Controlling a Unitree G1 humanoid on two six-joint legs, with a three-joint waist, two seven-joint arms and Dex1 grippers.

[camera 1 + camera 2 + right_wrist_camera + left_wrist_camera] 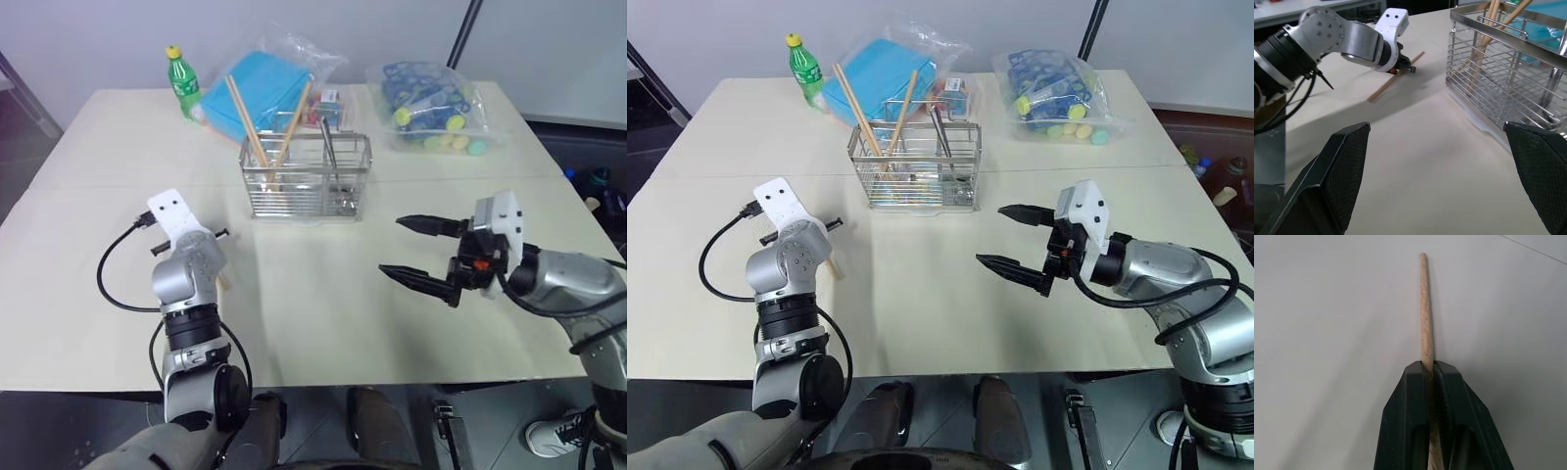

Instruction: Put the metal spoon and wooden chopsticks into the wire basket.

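Left end effector (1403, 66) pinching last chopstick (1425, 308) low on tabletop (323, 294), right end effector (423, 253) spread and idle; advised: lift level, tip upright over basket (306, 176) already holding two chopsticks (263, 132) and spoon (331, 152), release inside.

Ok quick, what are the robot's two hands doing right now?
Left gripper: closed on a wooden chopstick.
Right gripper: open, holding nothing.

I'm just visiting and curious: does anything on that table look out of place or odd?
One wooden chopstick lies on the table, pinched in the left pincer, while others lean in the wire basket. Nothing looks spilled or broken.
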